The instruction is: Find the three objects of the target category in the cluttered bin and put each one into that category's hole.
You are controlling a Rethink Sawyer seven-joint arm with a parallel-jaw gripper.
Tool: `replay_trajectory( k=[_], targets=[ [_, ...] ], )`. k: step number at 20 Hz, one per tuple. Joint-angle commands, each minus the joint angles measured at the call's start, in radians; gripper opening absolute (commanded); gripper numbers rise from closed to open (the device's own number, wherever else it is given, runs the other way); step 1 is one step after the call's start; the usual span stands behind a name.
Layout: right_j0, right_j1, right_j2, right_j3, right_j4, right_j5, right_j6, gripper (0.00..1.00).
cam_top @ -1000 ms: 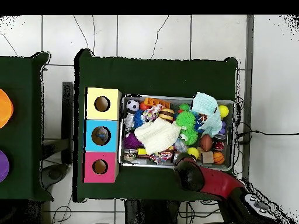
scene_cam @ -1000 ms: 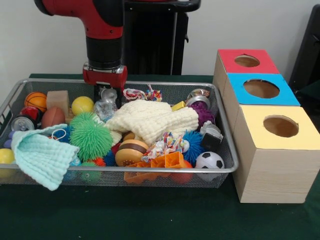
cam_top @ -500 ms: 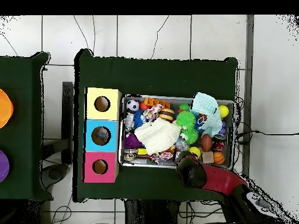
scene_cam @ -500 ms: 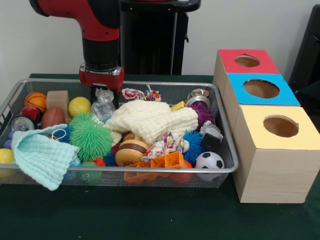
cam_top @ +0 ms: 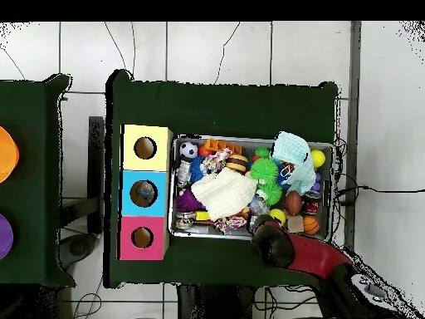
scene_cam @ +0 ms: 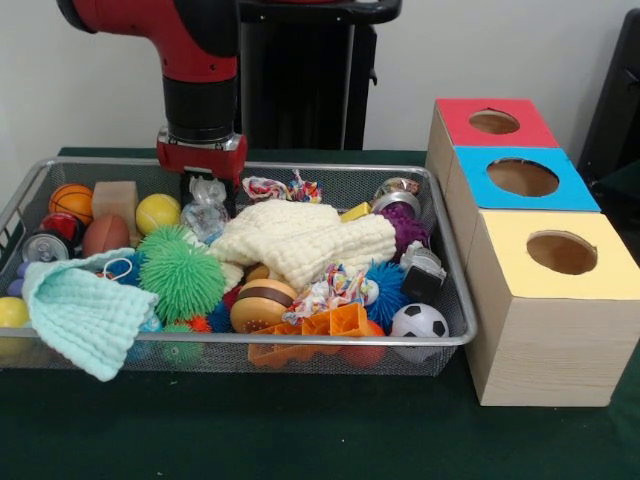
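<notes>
The gripper (scene_cam: 207, 192) hangs low over the back of the wire bin (scene_cam: 300, 340), and a crumpled clear plastic bottle (scene_cam: 207, 212) sits right under it, though from here I cannot tell for sure whether the jaws are closed on it. The bottle looks squashed, glassy and light, resting against the cream knitted cloth (scene_cam: 305, 238) with the yellow ball (scene_cam: 159, 212) just beside it. As for progress, the overhead view shows something already lying in the blue box's hole (cam_top: 144, 193), while the yellow hole (cam_top: 145, 148) and red hole (cam_top: 142, 238) look empty. I would judge most of the sorting remains, since the bin is crowded.
</notes>
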Motion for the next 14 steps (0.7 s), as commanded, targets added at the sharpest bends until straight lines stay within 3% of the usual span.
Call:
replay_trajectory(
  k=[1, 7, 14],
  targets=[
    [-0.040, 0.090, 0.101, -0.163, -0.026, 0.023, 0.035, 1.00],
    [-0.066, 0.063, 0.149, -0.158, -0.014, 0.075, 0.015, 1.00],
    [-0.056, 0.038, 0.156, -0.172, -0.006, 0.122, 0.012, 1.00]
  ],
)
